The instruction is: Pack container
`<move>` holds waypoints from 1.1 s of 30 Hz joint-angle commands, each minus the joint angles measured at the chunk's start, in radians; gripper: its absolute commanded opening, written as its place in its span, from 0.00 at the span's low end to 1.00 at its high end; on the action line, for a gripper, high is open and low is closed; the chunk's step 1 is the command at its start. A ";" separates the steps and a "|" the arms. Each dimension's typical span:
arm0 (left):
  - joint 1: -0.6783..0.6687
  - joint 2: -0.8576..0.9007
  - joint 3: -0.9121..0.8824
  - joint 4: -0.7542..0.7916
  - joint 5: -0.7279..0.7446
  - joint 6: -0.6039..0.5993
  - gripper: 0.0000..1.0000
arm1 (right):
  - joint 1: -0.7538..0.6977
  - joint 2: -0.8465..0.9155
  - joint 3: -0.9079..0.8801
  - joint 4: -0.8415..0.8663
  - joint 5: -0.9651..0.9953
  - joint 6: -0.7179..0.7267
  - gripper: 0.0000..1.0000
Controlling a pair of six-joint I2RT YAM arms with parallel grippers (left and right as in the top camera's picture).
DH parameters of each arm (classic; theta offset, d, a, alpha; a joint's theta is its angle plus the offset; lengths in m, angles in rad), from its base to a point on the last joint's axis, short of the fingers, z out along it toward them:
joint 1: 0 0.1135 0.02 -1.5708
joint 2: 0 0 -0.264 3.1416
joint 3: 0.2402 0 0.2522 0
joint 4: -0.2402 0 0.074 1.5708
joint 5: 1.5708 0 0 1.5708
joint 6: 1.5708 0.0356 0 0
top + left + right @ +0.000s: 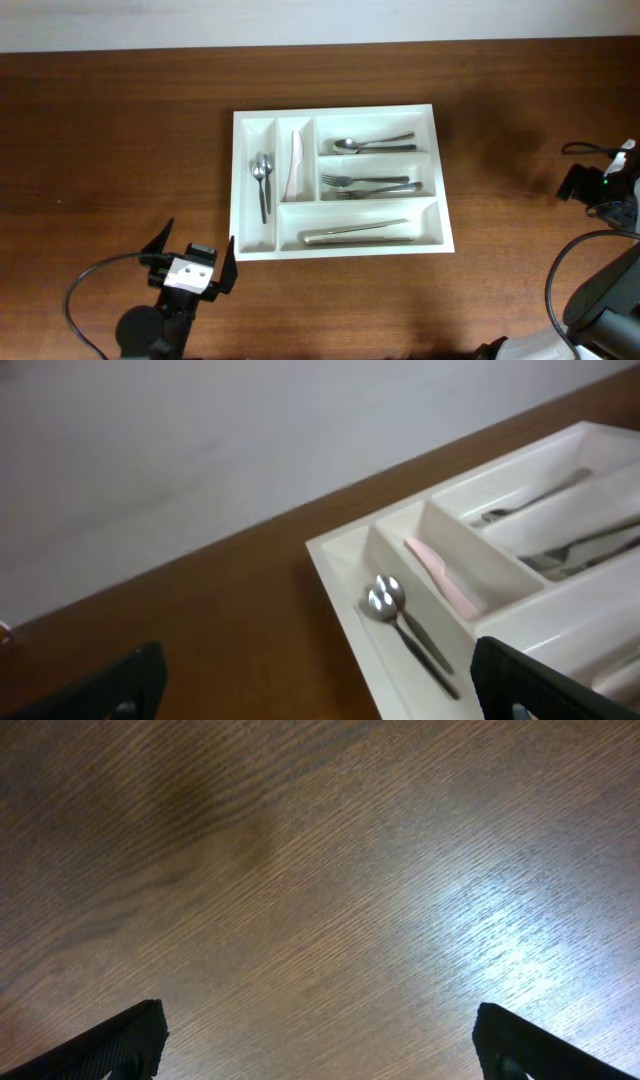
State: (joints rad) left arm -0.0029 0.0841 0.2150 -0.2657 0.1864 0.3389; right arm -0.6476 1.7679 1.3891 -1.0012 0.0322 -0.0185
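Near the middle of the wooden table [100, 130], the white cutlery tray [258, 135] is sitting flat, with its two narrow compartments on the side toward your left arm. Two teaspoons [263, 180] are lying side by side in the tray's outermost narrow compartment, and a pink plastic utensil [296, 165] is lying in the narrow one beside it. Of the three wide compartments, the one farthest from you is holding two utensils, at least one of them a spoon [372, 144], the middle one is holding forks [370, 184], and the nearest one is holding two long silver utensils [358, 234] whose type is not clear. Your left gripper [195, 248] is hovering just off the tray's near left corner, jaws spread wide and grasping nothing; its wrist camera is looking across that corner at the teaspoons and the pink utensil. Your right gripper [320, 1040] is hanging well off the tray's right side, pointing down at bare wood, jaws likewise spread wide and empty.
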 commanded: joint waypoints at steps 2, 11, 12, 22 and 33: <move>0.024 -0.077 -0.126 0.085 -0.018 -0.143 0.99 | -0.001 -0.015 0.002 0.000 -0.002 0.008 0.99; 0.059 -0.079 -0.207 0.193 -0.122 -0.245 0.99 | -0.001 -0.015 0.002 0.000 -0.002 0.008 0.99; 0.059 -0.079 -0.207 0.188 -0.144 -0.245 0.99 | -0.001 -0.015 0.002 0.000 -0.002 0.008 0.99; 0.059 -0.079 -0.207 0.187 -0.142 -0.245 0.99 | -0.001 -0.015 0.002 0.000 -0.002 0.008 0.99; 0.059 -0.079 -0.207 0.187 -0.142 -0.245 0.99 | -0.001 -0.015 0.002 0.000 -0.002 0.008 0.99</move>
State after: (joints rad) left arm 0.0513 0.0147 0.0185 -0.0807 0.0513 0.1074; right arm -0.6476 1.7679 1.3891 -1.0016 0.0326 -0.0177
